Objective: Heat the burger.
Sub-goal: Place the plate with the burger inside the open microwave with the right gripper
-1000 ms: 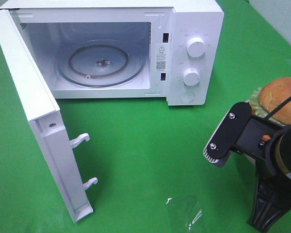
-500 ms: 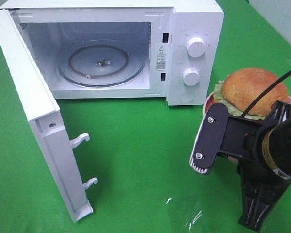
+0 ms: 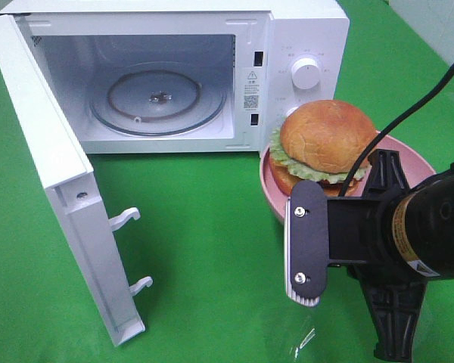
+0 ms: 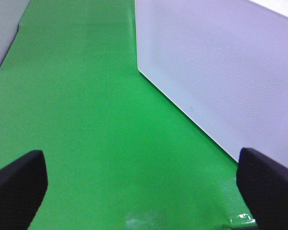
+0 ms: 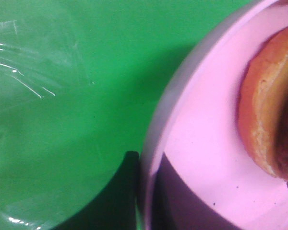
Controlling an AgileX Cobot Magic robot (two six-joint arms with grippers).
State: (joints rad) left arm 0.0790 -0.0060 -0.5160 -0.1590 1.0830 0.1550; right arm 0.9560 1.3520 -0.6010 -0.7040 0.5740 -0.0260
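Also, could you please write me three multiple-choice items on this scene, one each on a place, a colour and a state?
1. The burger rests: A on the turntable; B on a plate; C on a tray.
2. The plate is: A white; B pink; C blue.
3. The microwave door is: A open; B shut; C removed.
Answers: 1 B, it sits on the plate, the turntable bare. 2 B, its rim shows pink. 3 A, it stands swung wide.
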